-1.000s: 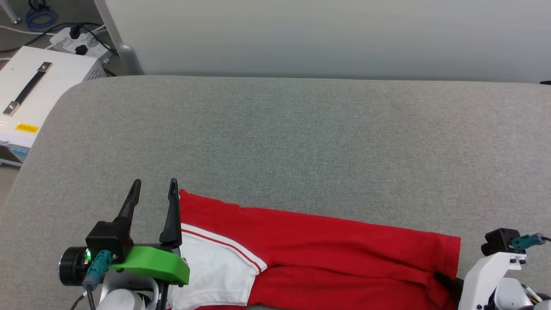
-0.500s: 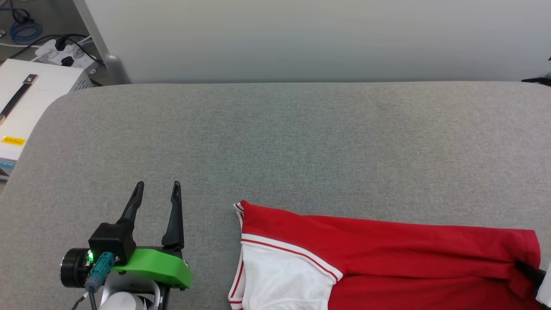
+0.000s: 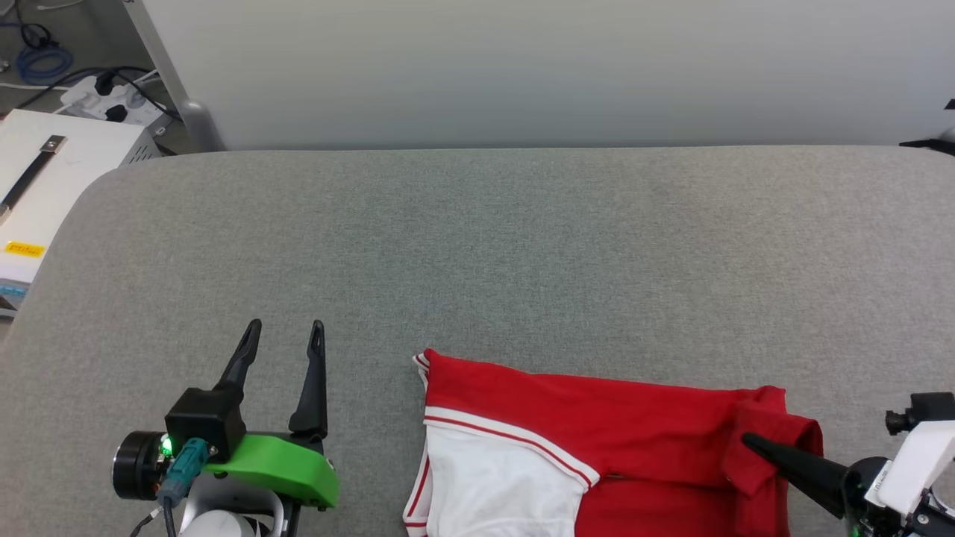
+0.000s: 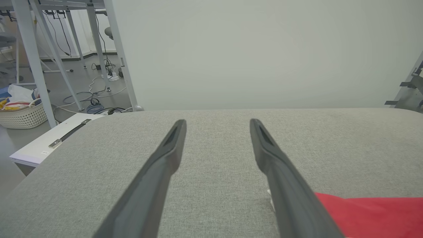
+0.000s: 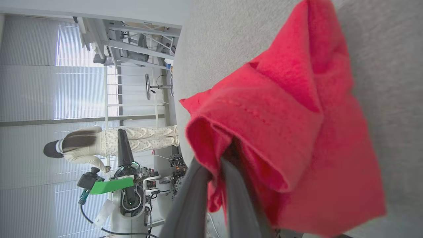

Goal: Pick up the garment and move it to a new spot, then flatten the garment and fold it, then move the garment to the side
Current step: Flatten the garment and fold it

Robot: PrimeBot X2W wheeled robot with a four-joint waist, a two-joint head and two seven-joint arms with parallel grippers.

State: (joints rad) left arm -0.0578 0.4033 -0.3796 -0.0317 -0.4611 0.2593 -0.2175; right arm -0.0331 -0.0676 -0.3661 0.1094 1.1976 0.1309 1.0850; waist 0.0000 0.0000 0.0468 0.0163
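Looking down, you saw your right gripper (image 3: 750,441) clamped on the soft red, white-sleeved shirt (image 3: 597,418) at the near edge of the grey fabric table (image 3: 477,246), with your left gripper (image 3: 286,330) spread empty beside it. The yellow label (image 3: 24,249) was unreadable.

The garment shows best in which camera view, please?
The head view: the garment lies spread on the grey surface, red body and white sleeve visible, its right end bunched at the right gripper. The right wrist view shows crumpled red fabric at the fingers; the left wrist view, a red corner at lower right.
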